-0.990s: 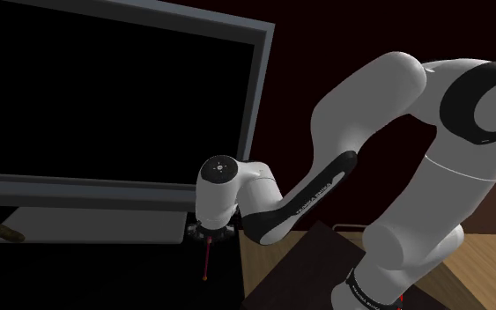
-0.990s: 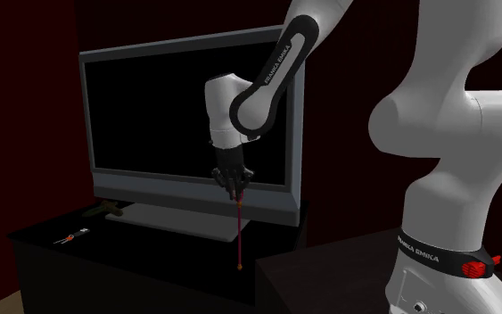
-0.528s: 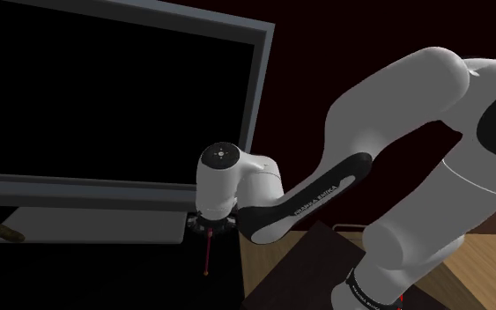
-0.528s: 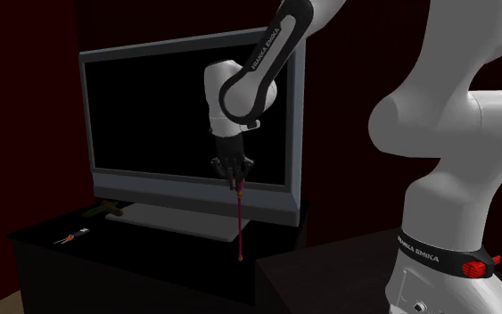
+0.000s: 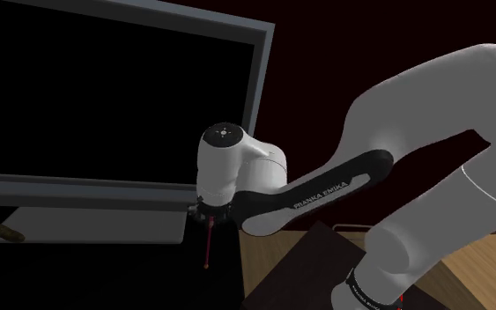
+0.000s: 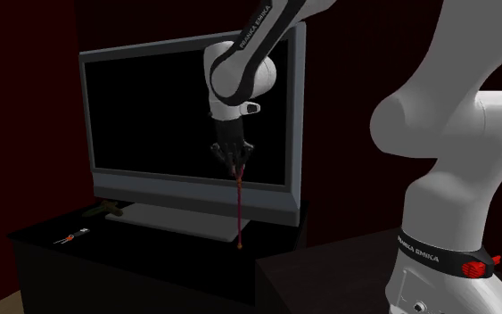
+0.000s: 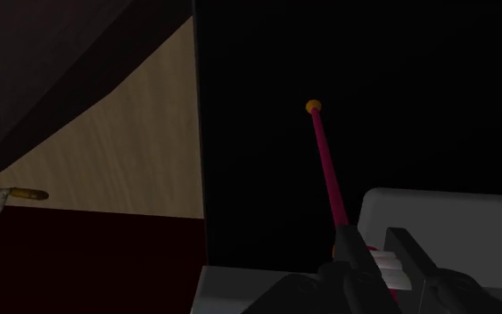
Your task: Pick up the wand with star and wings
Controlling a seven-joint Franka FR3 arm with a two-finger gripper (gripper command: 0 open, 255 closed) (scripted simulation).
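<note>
Now the hand point(image 6: 230, 154) was clamped on the wand point(image 6: 240, 203) and had risen higher in front of the television point(image 6: 151, 107); the wand hung clear of the desk point(image 6: 133, 263), seemingly picked up.

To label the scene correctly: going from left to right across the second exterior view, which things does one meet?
Small red-and-white object → dark object beside the television's base → thin red wand, hanging down → arm's white lower part.
</note>
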